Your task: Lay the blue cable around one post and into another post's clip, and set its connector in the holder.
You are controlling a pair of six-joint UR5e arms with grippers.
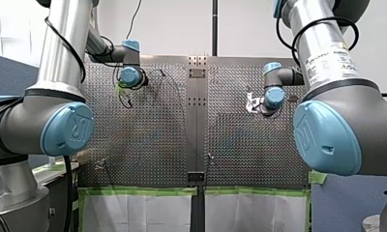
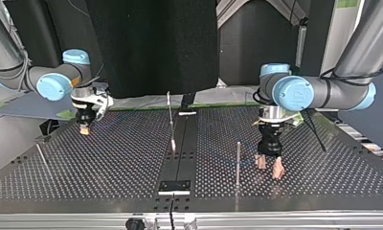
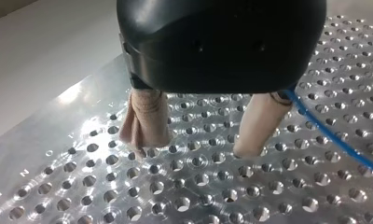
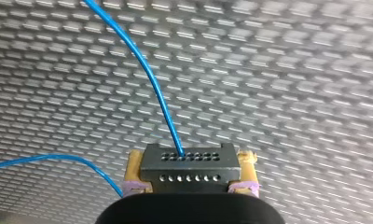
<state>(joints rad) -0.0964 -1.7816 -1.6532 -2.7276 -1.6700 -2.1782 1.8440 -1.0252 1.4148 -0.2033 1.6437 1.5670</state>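
In the right wrist view my right gripper (image 4: 190, 170) is shut on the black connector (image 4: 189, 163), its yellow pads (image 4: 134, 170) on both sides. The blue cable (image 4: 152, 79) leaves the connector's face and curves away over the perforated table; a second loop of it lies beside the gripper. In the top view my right gripper (image 2: 85, 127) hangs at the left, just above the table. My left gripper (image 2: 269, 167) stands open at the right, beige fingers (image 3: 145, 119) near the plate with nothing between them. The blue cable (image 3: 334, 135) runs beside one finger. A thin post (image 2: 238, 163) stands close by.
A slanted rod (image 2: 171, 120) rises near the table's centre strip and another short post (image 2: 41, 154) stands at the top view's left. A black plate (image 2: 175, 187) sits on the centre strip near the table's near edge. Green tape (image 1: 143, 191) lines the table's edge in the front view.
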